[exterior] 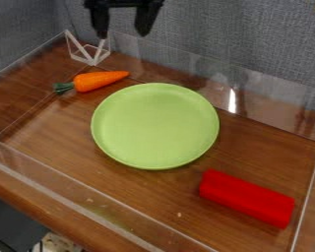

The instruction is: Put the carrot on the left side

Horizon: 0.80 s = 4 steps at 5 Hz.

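The carrot [94, 81] lies on the surface [55, 132], in the left part of the view, up from the plate and a little beside it. Its green end [63, 88] points to the left, and its thin orange end points to the right. It seems to me that the carrot is already on the left side, so the step in hand is probably to leave it in peace. The tool [123, 28] is high above, at the top edge of the view, released, with its two dark fingers well apart and nothing between them. To do this well, I would lift it straight and away, without sweeping low over the carrot, because such a tapered thing could roll easily. If the carrot must go more to the left, a soft grip across its thick part would be best.

Nearest to it is the green plate [155, 126], whose rim would hinder a low approach from the right. Behind the carrot, a small white wire frame [84, 49] stands near the wall [252, 39] and could catch a finger. The red block [246, 199] lies well apart, at lower right, and does not disturb.
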Available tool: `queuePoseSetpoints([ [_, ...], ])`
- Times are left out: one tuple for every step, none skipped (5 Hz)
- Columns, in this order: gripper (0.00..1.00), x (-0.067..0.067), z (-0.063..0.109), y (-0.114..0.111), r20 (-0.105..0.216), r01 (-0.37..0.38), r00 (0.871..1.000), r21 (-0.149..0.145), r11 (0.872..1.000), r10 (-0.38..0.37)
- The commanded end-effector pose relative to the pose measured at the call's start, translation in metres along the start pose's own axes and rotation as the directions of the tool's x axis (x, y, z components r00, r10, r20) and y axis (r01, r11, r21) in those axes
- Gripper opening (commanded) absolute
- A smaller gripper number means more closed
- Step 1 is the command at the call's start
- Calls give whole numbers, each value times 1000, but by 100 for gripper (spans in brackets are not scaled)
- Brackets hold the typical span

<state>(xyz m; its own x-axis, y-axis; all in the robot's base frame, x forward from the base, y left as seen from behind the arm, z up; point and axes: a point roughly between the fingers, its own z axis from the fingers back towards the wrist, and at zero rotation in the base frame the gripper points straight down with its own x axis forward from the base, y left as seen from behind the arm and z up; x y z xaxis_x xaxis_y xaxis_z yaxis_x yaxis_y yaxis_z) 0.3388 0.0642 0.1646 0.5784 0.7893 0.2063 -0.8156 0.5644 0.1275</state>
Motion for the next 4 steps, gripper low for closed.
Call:
queuePoseSetpoints([
  [100,5,10,-2,37,-73,997,-15,997,74],
  [100,5,-4,-1,33,-124,992,19,992,123],
  [100,0,-21,-3,46,-50,998,21,999,49],
  [100,-7,-31,-7,60,30,998,13,999,-31],
])
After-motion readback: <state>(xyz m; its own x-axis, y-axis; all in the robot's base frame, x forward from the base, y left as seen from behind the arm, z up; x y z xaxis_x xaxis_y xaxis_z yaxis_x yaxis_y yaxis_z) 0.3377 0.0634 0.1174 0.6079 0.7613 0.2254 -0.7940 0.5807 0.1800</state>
